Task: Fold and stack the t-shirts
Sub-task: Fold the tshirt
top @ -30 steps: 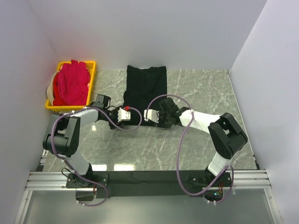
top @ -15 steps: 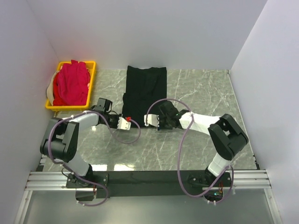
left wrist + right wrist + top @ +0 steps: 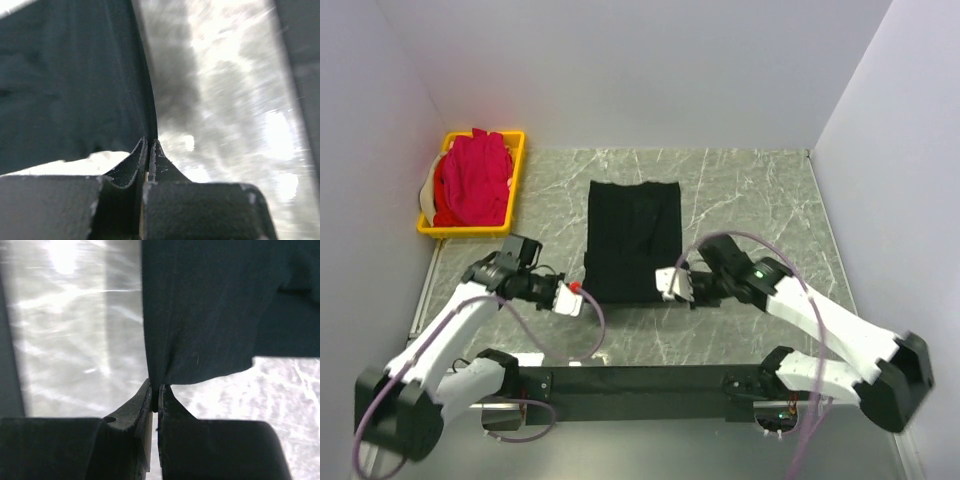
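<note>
The black t-shirt is a long rectangle with its near end held up off the marble table. My left gripper is shut on its near left corner. In the left wrist view the fingertips pinch the cloth edge, and the black t-shirt spreads away to the left. My right gripper is shut on the near right corner. The right wrist view shows those fingertips clamped on a puckered corner of the black t-shirt. Magenta-pink t-shirts are piled in the crate.
The yellow crate stands at the far left by the side wall, with pale cloth hanging over its left side. White walls close in the table on three sides. The black base rail runs along the near edge.
Both grippers have shut on the black t-shirt's near corners. Both arms have drawn back toward the near edge, and the shirt has slid nearer with them.
</note>
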Available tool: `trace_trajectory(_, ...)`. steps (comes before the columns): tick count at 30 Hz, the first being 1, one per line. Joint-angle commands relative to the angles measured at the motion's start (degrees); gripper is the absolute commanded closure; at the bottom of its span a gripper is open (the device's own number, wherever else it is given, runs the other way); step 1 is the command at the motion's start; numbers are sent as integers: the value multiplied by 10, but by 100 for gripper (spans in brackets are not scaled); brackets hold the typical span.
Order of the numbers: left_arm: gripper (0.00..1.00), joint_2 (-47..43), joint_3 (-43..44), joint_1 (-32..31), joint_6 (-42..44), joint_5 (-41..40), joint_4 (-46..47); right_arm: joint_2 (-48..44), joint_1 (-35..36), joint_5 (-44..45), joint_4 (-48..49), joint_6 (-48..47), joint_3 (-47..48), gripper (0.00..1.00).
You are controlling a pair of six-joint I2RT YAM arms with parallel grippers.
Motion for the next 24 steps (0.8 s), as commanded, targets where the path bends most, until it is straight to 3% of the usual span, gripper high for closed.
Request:
trace_trajectory(1, 99, -75, -9, -4, -25, 56, -123, -101, 17, -37, -126, 1, -23, 100)
trace_trajectory(7, 99, -130, 16, -22, -80, 74, -187, -156, 38, -20, -139, 7, -27, 100)
trace_trajectory(13, 100, -75, 101, -12, -186, 70, -134, -116, -9, -9, -110, -17, 10, 100)
trace_trajectory(20, 99, 135, 282, 51, -191, 91, -91, 10, -132, -55, -113, -103, 131, 100)
trace_trajectory(24, 99, 266, 392, 73, -242, 97, -42, 152, -177, -75, -106, -136, 230, 100)
